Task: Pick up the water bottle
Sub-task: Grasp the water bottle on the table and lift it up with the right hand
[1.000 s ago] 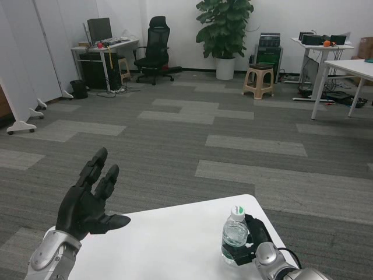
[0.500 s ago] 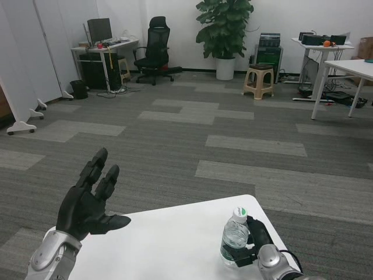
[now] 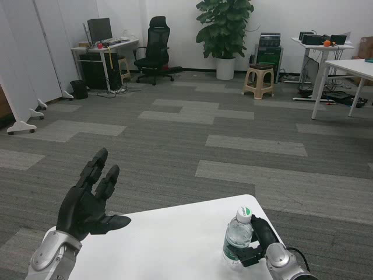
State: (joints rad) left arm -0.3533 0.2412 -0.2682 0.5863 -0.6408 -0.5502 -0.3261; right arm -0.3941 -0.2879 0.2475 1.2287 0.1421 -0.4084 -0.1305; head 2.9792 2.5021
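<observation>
The right hand (image 3: 260, 242) is showing at the lower right of the frame, its black fingers wrapping around the lower half of the water bottle (image 3: 237, 240) from the right side; it seems to be gripping it, though most of the hand is lying to the right of the bottle and the frame edge is cutting off the wrist. The left hand (image 3: 90, 198) is hovering at the lower left, above the near left corner of the table (image 3: 169, 239), with its fingers spread apart and pointing upward and nothing in its grasp.

The white table is filling the bottom centre of the frame, and grey carpeted floor (image 3: 192, 140) is stretching away behind it. A tall potted plant (image 3: 224, 29) is standing at the top centre against the far wall, with a black office chair (image 3: 156, 49) to its left and a desk with a monitor (image 3: 105, 49) at the upper left. A white desk (image 3: 349, 73) is sitting at the upper right, and a beige stool (image 3: 259, 80) is standing just right of the plant.

The water bottle is standing upright near the table's right edge, clear, with a white and green cap.
</observation>
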